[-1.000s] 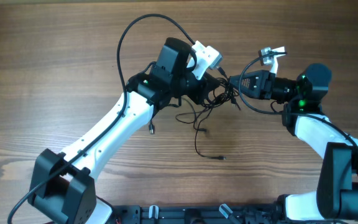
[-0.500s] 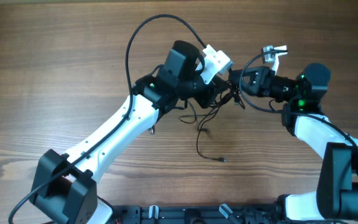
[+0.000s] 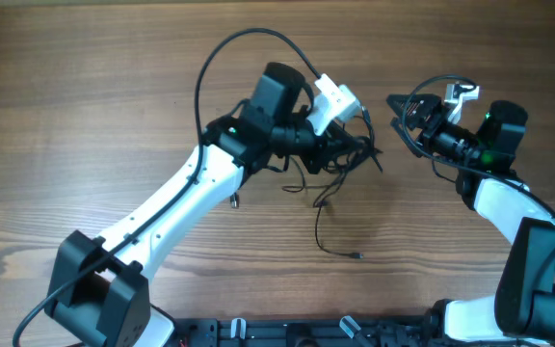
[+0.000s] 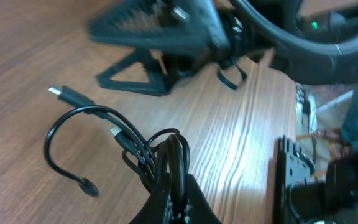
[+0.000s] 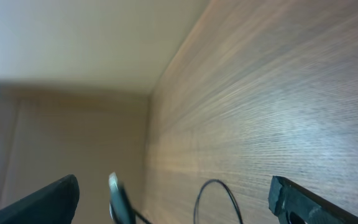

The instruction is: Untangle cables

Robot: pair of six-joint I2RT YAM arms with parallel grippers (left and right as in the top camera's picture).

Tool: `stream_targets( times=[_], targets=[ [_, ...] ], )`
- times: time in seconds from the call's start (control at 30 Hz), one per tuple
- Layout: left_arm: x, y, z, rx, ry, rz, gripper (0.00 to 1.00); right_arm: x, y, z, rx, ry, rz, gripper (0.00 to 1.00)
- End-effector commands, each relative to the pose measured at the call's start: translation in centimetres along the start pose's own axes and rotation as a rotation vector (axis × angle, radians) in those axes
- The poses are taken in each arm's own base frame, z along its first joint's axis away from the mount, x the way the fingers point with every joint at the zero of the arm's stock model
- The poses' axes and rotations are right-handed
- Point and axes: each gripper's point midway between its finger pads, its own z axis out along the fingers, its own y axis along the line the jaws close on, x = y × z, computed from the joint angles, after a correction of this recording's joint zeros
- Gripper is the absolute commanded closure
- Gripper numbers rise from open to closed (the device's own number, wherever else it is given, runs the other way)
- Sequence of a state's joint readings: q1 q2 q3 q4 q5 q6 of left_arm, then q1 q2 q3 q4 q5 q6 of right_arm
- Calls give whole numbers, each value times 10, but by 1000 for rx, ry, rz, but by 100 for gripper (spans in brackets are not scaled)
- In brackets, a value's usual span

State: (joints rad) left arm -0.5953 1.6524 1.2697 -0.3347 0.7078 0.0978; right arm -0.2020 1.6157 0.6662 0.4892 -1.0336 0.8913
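Clamping the knot of thin black cords (image 4: 160, 155), my left pincer (image 4: 174, 198) has its jaws pinched tight on the bundle, over the brown wooden table (image 3: 85, 87). One loose strand trails from the tangle toward me, its small plug end (image 3: 356, 255) lying on the wood. My right pincer (image 3: 400, 114) stands wide, holding nothing, near the knot's right side, not touching it.
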Motion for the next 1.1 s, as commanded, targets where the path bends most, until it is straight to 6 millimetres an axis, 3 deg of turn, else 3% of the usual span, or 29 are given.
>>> stream_targets(
  times=[0.0,0.17,0.23,0.3,0.37,0.43,0.53,0.63,0.7,0.73,0.77,0.87,0.93,1.07],
  targets=[
    [-12,36,-21,-64,-71,-249,96,18,19,-2,-110,104,-213,0],
    [-23,91,-64,-128,-215,-771,96,28,15,-2,-108,145,-167,0],
    [-23,98,-70,-127,-238,-897,96,45,21,4,-146,203,-227,2],
    [-23,95,-67,-120,-233,-910,96,52,20,15,-118,214,-213,15],
    [-24,88,-64,-96,-219,-868,96,63,21,24,-96,242,-137,16],
    [-26,69,-56,-39,-177,-633,96,91,42,32,-187,355,-171,15],
    [-28,66,-48,-69,-177,-563,96,115,70,29,-332,464,-260,15],
    [-37,87,-45,-218,-279,-766,96,124,75,41,-335,461,-327,13],
    [-50,87,-41,-237,-366,-899,96,115,64,60,-237,351,-425,15],
    [-53,85,-38,-235,-384,-928,96,111,59,68,-192,307,-470,20],
    [-55,83,-36,-237,-398,-951,96,111,57,74,-167,288,-494,33],
    [-54,85,-37,-257,-404,-943,96,117,61,75,-186,307,-496,96],
    [-52,90,-39,-283,-389,-869,96,116,63,67,-217,328,-473,96],
    [-34,108,-50,-399,-274,-528,96,103,66,35,-323,378,-424,96]
  ],
)
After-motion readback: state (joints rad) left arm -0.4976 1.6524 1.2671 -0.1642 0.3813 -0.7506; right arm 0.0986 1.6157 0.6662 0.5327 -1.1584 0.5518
